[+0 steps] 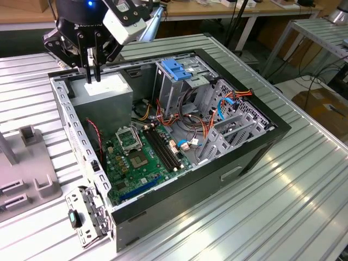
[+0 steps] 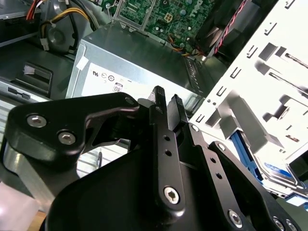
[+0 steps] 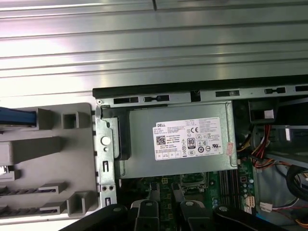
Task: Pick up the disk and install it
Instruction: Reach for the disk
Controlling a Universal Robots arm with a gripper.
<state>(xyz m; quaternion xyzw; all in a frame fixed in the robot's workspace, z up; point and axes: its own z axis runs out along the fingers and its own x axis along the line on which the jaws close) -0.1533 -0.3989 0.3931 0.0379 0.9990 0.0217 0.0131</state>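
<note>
My gripper point(image 1: 93, 78) hangs over the grey power-supply box point(image 1: 106, 91) at the back corner of the open computer case point(image 1: 261, 147), its black fingers point(image 2: 159, 96) slightly open with nothing between them. The disk point(image 2: 276, 171) lies in a slot of the grey rack point(image 2: 269, 72) beside the case, showing its blue rail and a strip of its blue-and-white label. In the first wrist view the disk's blue rail point(image 3: 17, 118) pokes out of the rack point(image 3: 53, 159), well to the side of my gripper point(image 3: 162, 202). The gripper touches neither disk nor rack.
Inside the case lie the green motherboard point(image 1: 138, 157), loose cables point(image 1: 190, 144) and a metal drive cage holding a blue bracket point(image 1: 176, 68). The rack point(image 1: 32, 182) stands on the ribbed metal table point(image 1: 283, 217) at the exterior view's left. A swung-open slot-cover latch hangs from the case's rear edge near the corner.
</note>
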